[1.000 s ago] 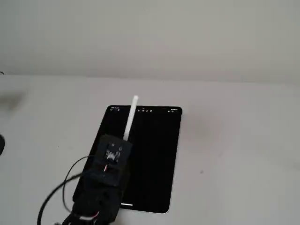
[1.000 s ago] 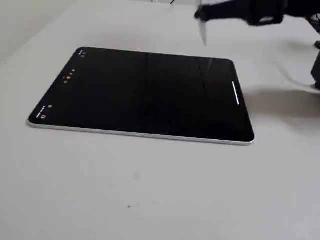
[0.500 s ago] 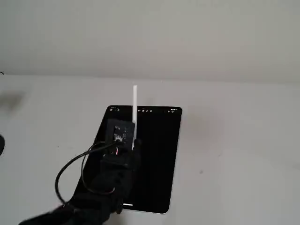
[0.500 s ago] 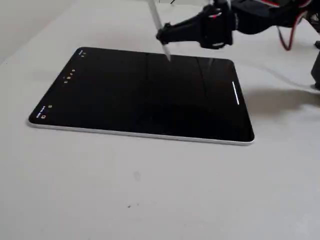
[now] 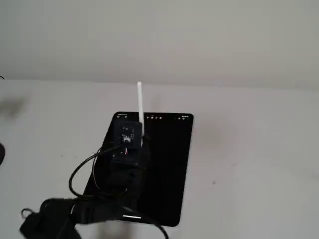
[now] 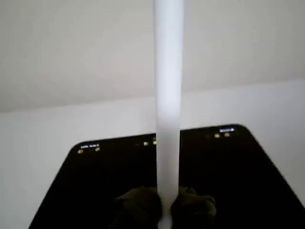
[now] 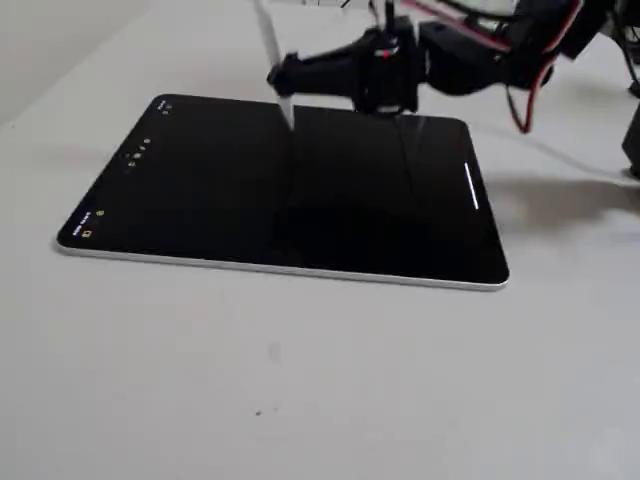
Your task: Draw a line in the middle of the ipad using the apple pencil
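Observation:
The iPad (image 5: 169, 164) lies flat on the white table with a black screen; it also shows in the wrist view (image 6: 248, 171) and in a fixed view (image 7: 230, 190). The white Apple Pencil (image 5: 140, 107) stands upright and slightly tilted in my gripper (image 5: 141, 141). In a fixed view the pencil (image 7: 272, 55) points down, its tip a little above the screen near the middle. In the wrist view the pencil (image 6: 168, 95) runs up the frame between the dark fingers (image 6: 138, 207). My gripper (image 7: 285, 78) is shut on the pencil.
The black arm and its cables (image 5: 84, 199) cover the iPad's left near part in a fixed view. The white table (image 5: 259, 164) spreads to all sides; a pale wall stands behind. Red wires (image 7: 530, 90) hang from the arm in a fixed view.

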